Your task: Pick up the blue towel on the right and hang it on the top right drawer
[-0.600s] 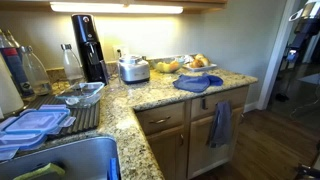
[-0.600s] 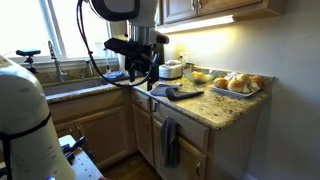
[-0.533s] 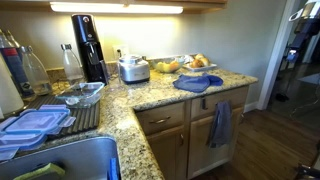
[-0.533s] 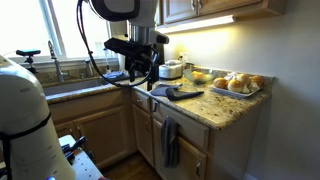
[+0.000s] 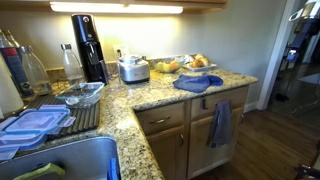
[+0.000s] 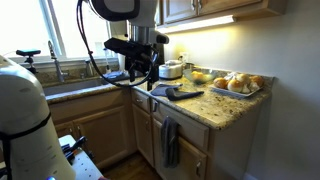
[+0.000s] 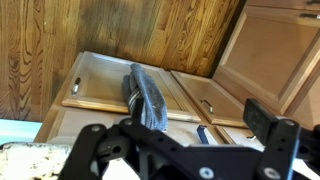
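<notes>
The blue towel (image 5: pixel 197 83) on the counter (image 5: pixel 150 97)
Bright blue, loosely bunched, lying flat; the gripper (image 6: pixel 143 78) nearby has its jaws spread wide.

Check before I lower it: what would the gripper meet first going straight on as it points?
Probably the granite counter near its front edge, beside the blue towel. The gripper points down, but the wrist view shows the hanging grey-blue towel below, so it may clear the edge; depth unclear.
</notes>
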